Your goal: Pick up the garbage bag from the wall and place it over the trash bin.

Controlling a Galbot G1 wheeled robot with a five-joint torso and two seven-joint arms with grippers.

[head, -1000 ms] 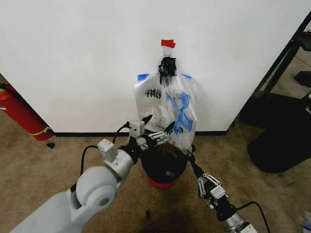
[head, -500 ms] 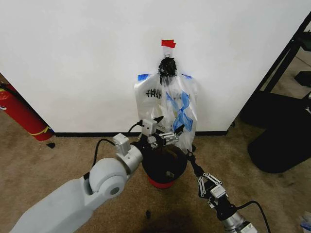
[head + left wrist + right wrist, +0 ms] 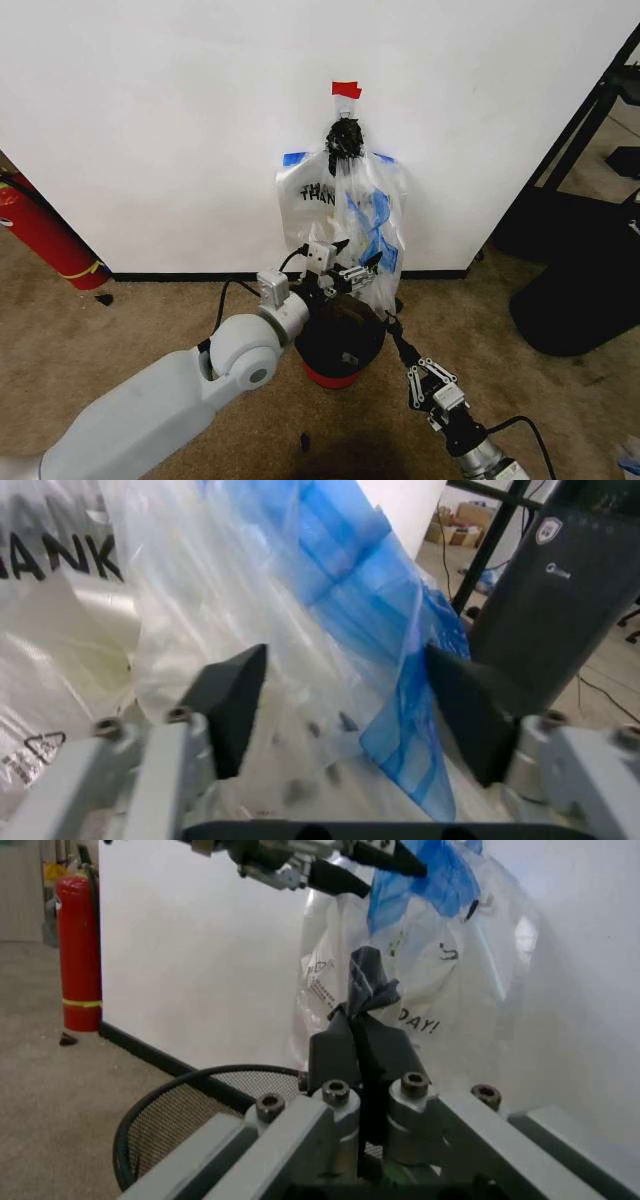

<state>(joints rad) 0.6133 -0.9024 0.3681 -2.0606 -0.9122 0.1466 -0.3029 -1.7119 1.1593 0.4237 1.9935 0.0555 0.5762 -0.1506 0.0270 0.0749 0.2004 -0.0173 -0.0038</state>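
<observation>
The garbage bag (image 3: 345,215) hangs flat against the white wall (image 3: 160,120) from a dark clip (image 3: 344,136) under a strip of red tape (image 3: 346,89), its long axis running straight down so that its lower folds end just above the trash bin (image 3: 338,342) on the floor. The left gripper (image 3: 352,273) is the nearer one: it reaches in at the bag's lower part, jaws partly closed, and the left wrist view shows the crumpled clear and blue film lying between the two dark fingers (image 3: 232,697), with plastic bulging into the gap but no pinch made on it yet. So the bag lies directly ahead of and between those jaws, and closing looks like the move in hand. The right gripper (image 3: 392,329) sits lower, beside the bin's rim on the robot's right, jaws pressed narrow; its wrist view shows a twist of dark film standing up from between them, which I judge to be a pinched piece of the bag, though its origin is unclear. Thin film like this may slip or bunch. The floor is brown carpet (image 3: 120,320); a red fire extinguisher (image 3: 40,232) leans at the wall well to the left, and dark furniture (image 3: 585,250) stands to the right.
</observation>
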